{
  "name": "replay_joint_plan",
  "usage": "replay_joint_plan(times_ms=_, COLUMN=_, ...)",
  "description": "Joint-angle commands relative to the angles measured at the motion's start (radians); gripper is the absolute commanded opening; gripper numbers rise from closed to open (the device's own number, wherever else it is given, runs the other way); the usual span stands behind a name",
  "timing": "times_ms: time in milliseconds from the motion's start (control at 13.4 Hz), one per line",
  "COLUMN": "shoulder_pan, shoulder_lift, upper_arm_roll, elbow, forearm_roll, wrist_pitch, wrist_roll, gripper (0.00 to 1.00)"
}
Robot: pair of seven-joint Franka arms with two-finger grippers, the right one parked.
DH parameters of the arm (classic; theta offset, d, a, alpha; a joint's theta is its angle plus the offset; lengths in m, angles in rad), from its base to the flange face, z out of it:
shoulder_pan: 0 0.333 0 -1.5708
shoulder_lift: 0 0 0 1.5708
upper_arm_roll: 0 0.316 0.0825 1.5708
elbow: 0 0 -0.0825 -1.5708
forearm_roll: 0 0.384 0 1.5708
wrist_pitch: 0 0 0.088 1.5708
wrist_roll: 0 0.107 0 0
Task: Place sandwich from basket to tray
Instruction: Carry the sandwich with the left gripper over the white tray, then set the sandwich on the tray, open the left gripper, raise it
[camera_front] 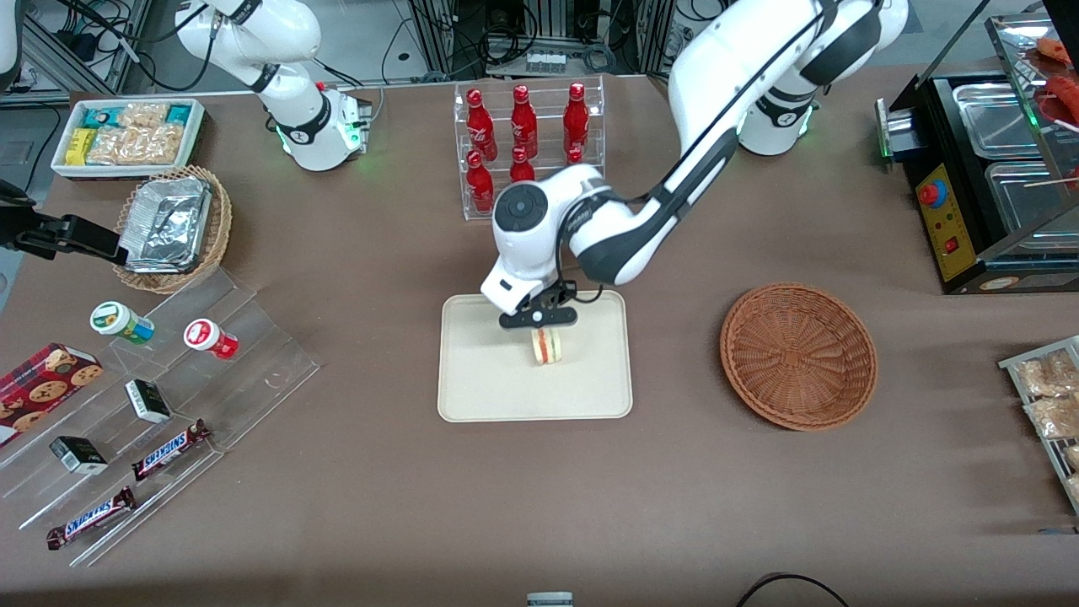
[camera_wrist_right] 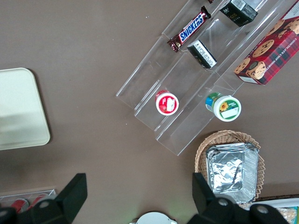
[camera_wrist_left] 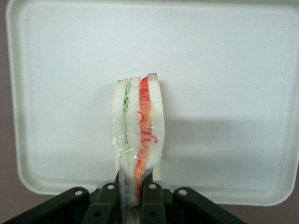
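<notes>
While the table [camera_front: 539, 506] stretches wide around the work, you have the tray [camera_front: 480, 379] in the middle of it and the basket [camera_front: 798, 354] standing empty, well apart toward the working arm's end, so the carry looks done and only the release and lift-away remain. Your tool [camera_front: 544, 330] hangs over the tray's middle, pinching the sandwich [camera_wrist_left: 138, 126] by one end so it stands on edge on the tray or just above it. Bare tray surrounds the sandwich, and the bottle rack [camera_front: 529, 143] stands well clear.
</notes>
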Motion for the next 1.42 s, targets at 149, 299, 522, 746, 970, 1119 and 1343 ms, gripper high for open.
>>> replay_joint_plan(times_ms=149, shoulder_pan=-0.034, shoulder_lift=0.066, upper_arm_roll=0.008, elbow=0.057, forearm_roll=0.087, wrist_pitch=0.089, wrist_roll=-0.009, gripper=0.0)
replay_joint_plan(times_ms=299, shoulder_pan=-0.034, shoulder_lift=0.075, upper_arm_roll=0.008, elbow=0.057, forearm_roll=0.108, wrist_pitch=0.109, wrist_roll=-0.007, gripper=0.39)
replay_joint_plan(times_ms=522, shoulder_pan=-0.029, shoulder_lift=0.056, upper_arm_roll=0.008, elbow=0.056, forearm_roll=0.114, wrist_pitch=0.056, wrist_roll=-0.005, gripper=0.99)
replay_joint_plan(times_ms=746, shoulder_pan=0.012, shoulder_lift=-0.059, upper_arm_roll=0.007, elbow=0.047, forearm_roll=0.088, wrist_pitch=-0.103, wrist_roll=-0.012, gripper=0.99)
replay_joint_plan(times_ms=970, shoulder_pan=0.093, shoulder_lift=-0.232, upper_arm_roll=0.005, elbow=0.046, forearm_roll=-0.004, wrist_pitch=-0.304, wrist_roll=0.01, gripper=0.99)
replay_joint_plan(times_ms=1119, shoulder_pan=0.133, shoulder_lift=-0.32, upper_arm_roll=0.005, elbow=0.045, forearm_roll=-0.007, wrist_pitch=-0.435, wrist_roll=0.024, gripper=0.99)
replay_joint_plan(times_ms=1343, shoulder_pan=0.228, shoulder_lift=-0.441, upper_arm_roll=0.005, elbow=0.031, forearm_roll=-0.074, wrist_pitch=-0.568, wrist_roll=0.204, gripper=0.99)
